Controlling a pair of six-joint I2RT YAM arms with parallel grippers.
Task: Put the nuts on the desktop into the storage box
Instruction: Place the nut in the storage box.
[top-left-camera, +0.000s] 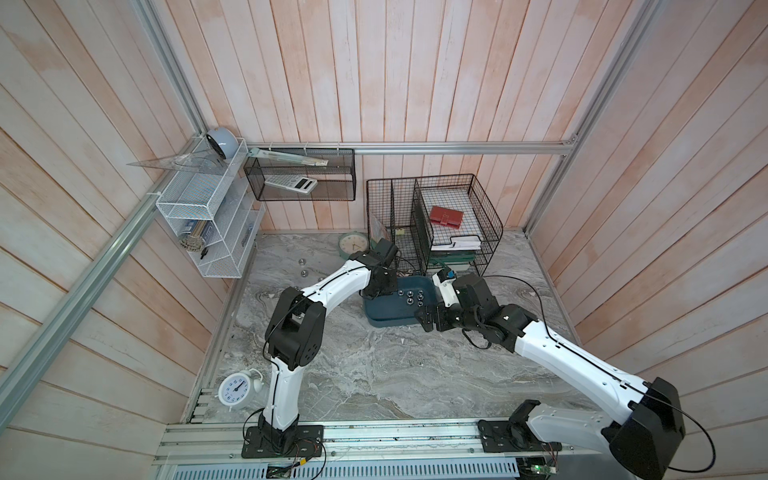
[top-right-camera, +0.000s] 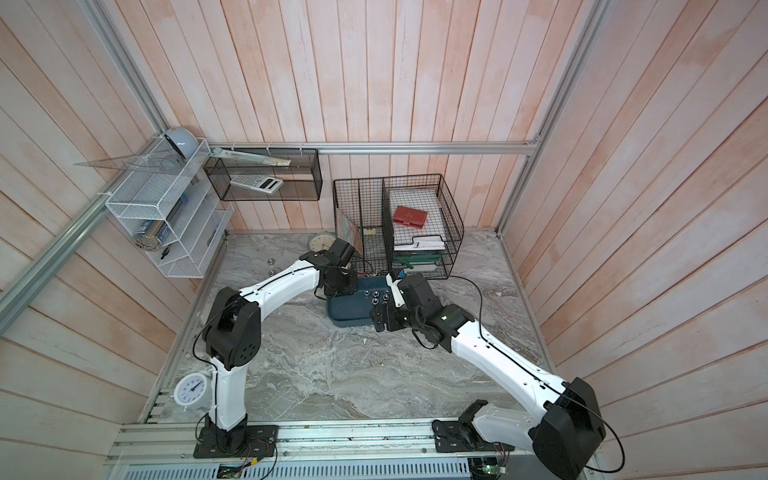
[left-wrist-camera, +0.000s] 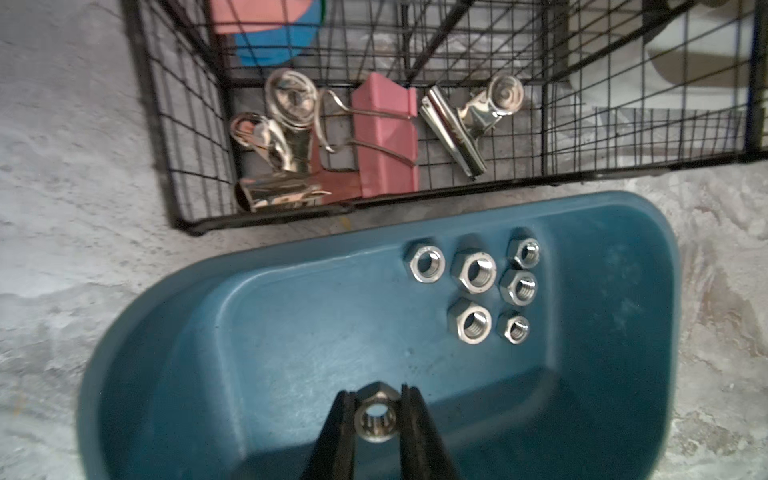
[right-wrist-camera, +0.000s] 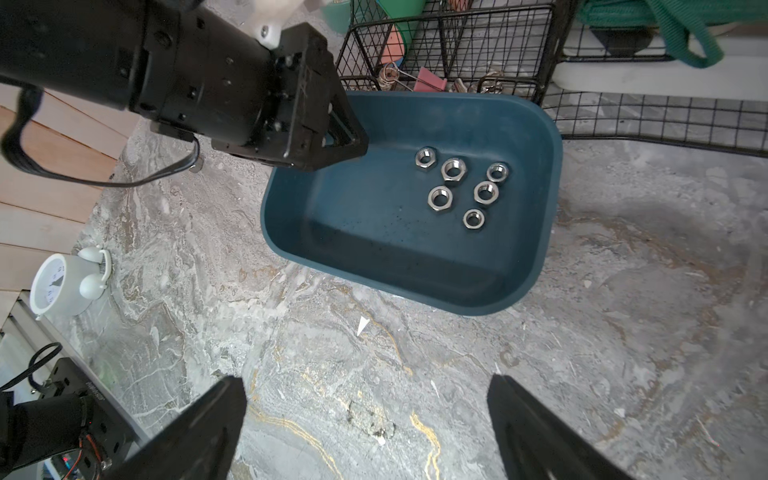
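**Six in the box, a seventh in my grip, more waiting at the back**

Nearest to me, my right gripper (right-wrist-camera: 365, 380) hangs with its jaws spread wide and nothing between them, over bare desktop (right-wrist-camera: 623, 374) just in front of the storage box (right-wrist-camera: 536, 257).

The box sits mid-table and six nuts (right-wrist-camera: 440, 197) lie flat on its floor, clustered toward one end. My left gripper (left-wrist-camera: 377, 392) is clamped on a held nut (left-wrist-camera: 376, 422) above the box's emptier end, inside the rim. I judge that one only needs letting go.

Beyond my left arm, in a top view, at least three loose nuts (top-left-camera: 304, 273) lie on the marble near the green clock (top-left-camera: 352, 243), well apart from the box. Those remain to be fetched. My arms may hide others, so I cannot give a full count. The wire organiser (top-left-camera: 436, 224) stands just behind the box.
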